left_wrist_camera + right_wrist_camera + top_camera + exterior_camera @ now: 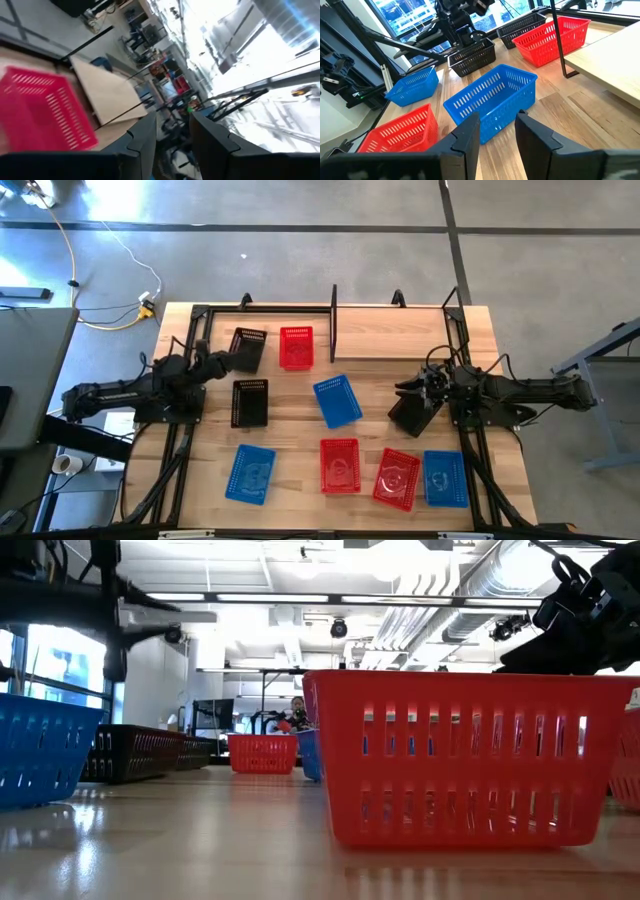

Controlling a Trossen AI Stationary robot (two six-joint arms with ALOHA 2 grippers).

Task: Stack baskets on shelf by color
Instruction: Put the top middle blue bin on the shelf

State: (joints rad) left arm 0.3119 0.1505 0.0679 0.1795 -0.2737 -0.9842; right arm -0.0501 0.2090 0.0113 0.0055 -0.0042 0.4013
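Several mesh baskets rest on their bases on the table. A black basket (248,348) and a red one (296,346) stand at the far left, with another black one (250,402) and a blue one (337,400) mid-table. Blue (250,473), red (340,465), red (397,477) and blue (444,478) baskets line the near edge. The shelf (395,340) stands at the far edge. My left gripper (222,361) (172,145) is open, raised beside the far black basket. My right gripper (408,400) (497,132) is open, facing the middle blue basket (492,102) from the right.
Black arm frames (180,430) (470,430) run along both sides of the table. The shelf's black upright (334,320) stands just right of the far red basket. Bare wood lies between the middle baskets and the near row. The second near red basket sits askew.
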